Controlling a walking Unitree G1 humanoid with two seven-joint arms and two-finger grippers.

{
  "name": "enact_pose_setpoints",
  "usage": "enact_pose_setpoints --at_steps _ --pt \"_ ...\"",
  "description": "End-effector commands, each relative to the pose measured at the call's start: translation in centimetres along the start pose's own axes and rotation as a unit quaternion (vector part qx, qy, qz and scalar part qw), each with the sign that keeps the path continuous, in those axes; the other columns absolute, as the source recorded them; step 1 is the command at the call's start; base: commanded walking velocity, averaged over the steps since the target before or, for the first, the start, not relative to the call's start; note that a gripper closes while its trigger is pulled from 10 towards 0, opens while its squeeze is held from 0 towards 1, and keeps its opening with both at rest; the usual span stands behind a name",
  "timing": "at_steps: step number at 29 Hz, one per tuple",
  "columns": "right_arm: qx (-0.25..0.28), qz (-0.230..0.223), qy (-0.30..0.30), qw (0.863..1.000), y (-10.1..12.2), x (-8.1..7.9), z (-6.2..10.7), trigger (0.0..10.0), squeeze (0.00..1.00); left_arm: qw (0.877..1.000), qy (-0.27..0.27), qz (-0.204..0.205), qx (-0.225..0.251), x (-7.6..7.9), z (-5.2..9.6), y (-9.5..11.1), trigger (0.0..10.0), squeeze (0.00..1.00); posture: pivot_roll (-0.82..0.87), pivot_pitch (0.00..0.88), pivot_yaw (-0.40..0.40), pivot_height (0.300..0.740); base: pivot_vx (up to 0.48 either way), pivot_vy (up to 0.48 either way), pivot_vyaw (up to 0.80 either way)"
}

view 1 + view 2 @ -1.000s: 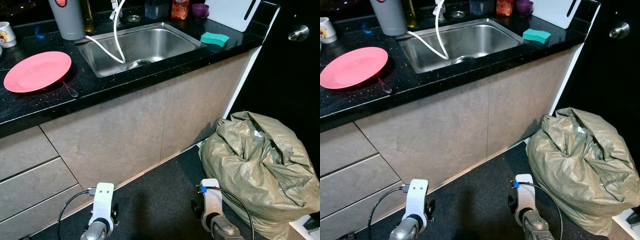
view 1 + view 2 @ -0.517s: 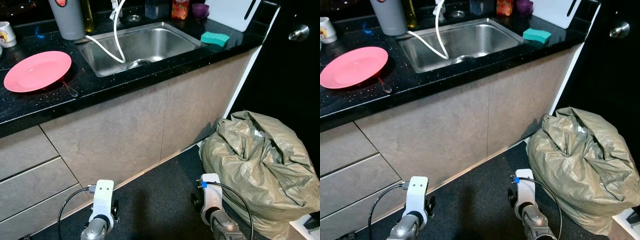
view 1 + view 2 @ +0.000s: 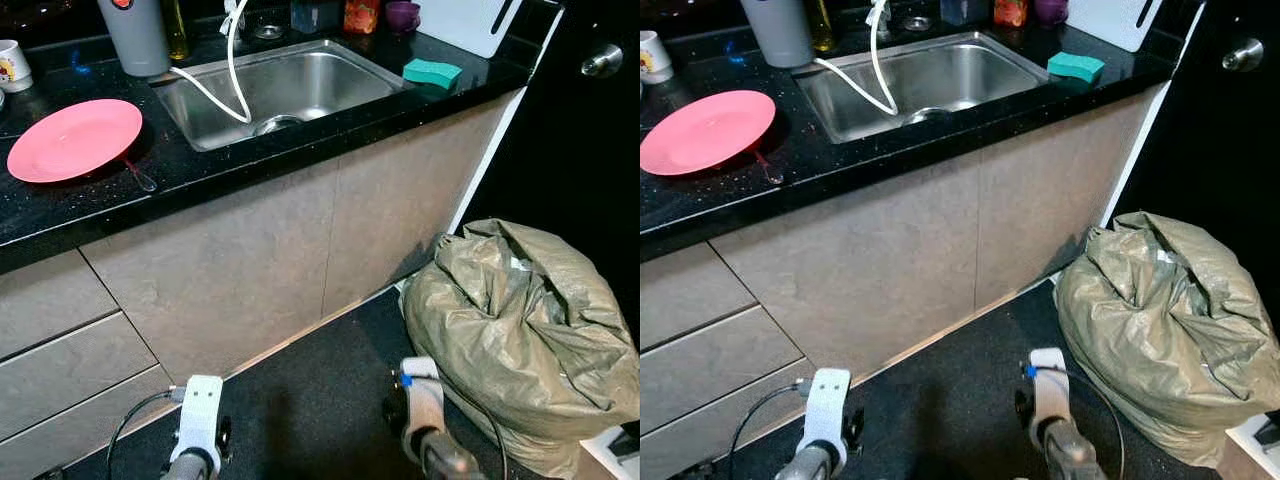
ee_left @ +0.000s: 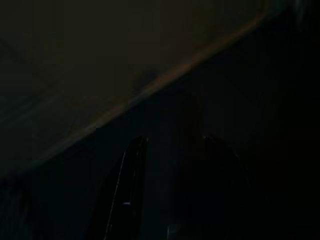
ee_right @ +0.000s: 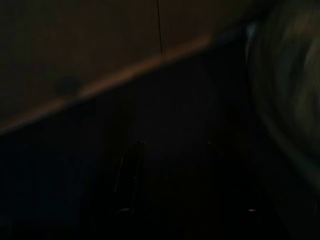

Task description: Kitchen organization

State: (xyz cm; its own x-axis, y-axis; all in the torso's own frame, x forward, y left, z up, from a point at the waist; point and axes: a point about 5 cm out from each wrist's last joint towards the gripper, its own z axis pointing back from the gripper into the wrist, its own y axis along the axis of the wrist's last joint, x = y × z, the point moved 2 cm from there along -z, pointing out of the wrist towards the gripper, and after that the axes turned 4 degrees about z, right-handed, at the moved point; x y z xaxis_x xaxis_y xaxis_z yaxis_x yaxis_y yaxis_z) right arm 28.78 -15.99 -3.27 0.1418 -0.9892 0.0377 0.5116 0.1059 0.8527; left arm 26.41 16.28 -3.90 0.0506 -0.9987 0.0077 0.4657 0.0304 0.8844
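Both arms remain at the frame's foot. Pink plate [image 3: 75,139] sits on the black bench [image 3: 200,175], left of the sink [image 3: 275,90]; green sponge [image 3: 431,72] right. Both grippers' finger spacing: wide.

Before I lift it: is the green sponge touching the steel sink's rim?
Touching. The left eye view shows the green sponge's left end right at the steel sink rim.

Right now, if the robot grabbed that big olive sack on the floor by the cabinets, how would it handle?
The sack would probably be floppy: its woven skin is crumpled into deep folds and the top gapes open. It looks bulging and full, so likely heavy, and a pinch might lift only loose fabric. Contents could spill through the open top if it tips.
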Motion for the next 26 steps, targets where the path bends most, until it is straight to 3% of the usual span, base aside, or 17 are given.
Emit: enact_pose_setpoints --at_steps 1,2,6,9,11,17,21,26 --pt "0.015 -0.008 -0.006 1.000 1.4 0.5 -0.4 10.0 0.00 1.000 -0.005 0.008 0.019 0.3 -0.8 1.7 10.0 0.00 0.00 0.085 -0.001 0.740 0.000 0.000 0.00" --pt "0.030 -0.007 -0.009 0.999 2.7 0.8 -0.7 10.0 0.00 0.999 -0.010 0.012 0.044 0.6 -1.4 3.6 10.0 0.00 0.00 0.086 0.002 0.740 0.000 0.000 0.00" --pt "0.024 -0.001 -0.011 1.000 2.4 1.1 -0.6 10.0 0.00 0.998 -0.021 0.003 0.053 0.7 -1.6 4.3 10.0 0.00 0.00 0.094 0.007 0.740 0.000 0.000 0.00" --pt "-0.012 0.002 -0.013 1.000 -0.5 1.1 0.2 10.0 0.00 1.000 -0.016 -0.008 0.017 0.2 -0.7 1.7 10.0 0.00 -0.01 0.100 0.012 0.740 0.000 0.000 0.00" --pt "-0.046 0.002 -0.011 0.999 -3.8 0.8 1.6 10.0 0.00 0.999 0.000 -0.012 -0.038 -0.8 1.1 -2.4 10.0 0.00 -0.01 0.106 0.015 0.740 0.000 0.000 0.00" --pt "-0.061 -0.005 -0.015 0.998 -5.4 0.9 2.4 10.0 0.00 0.997 0.000 -0.020 -0.069 -1.2 2.6 -4.9 10.0 0.00 -0.02 0.114 0.017 0.740 0.000 0.000 0.00" --pt "-0.048 -0.003 -0.014 0.999 -4.1 0.9 1.7 10.0 0.00 0.998 -0.003 -0.020 -0.057 -1.0 1.9 -3.8 10.0 0.00 -0.01 0.108 0.012 0.740 0.000 0.000 0.00" --pt "0.009 -0.001 -0.010 1.000 0.6 1.0 -0.1 10.0 0.00 1.000 -0.005 -0.008 0.000 -0.4 -0.4 0.6 10.0 0.00 -0.01 0.095 0.006 0.740 0.000 0.000 0.00"
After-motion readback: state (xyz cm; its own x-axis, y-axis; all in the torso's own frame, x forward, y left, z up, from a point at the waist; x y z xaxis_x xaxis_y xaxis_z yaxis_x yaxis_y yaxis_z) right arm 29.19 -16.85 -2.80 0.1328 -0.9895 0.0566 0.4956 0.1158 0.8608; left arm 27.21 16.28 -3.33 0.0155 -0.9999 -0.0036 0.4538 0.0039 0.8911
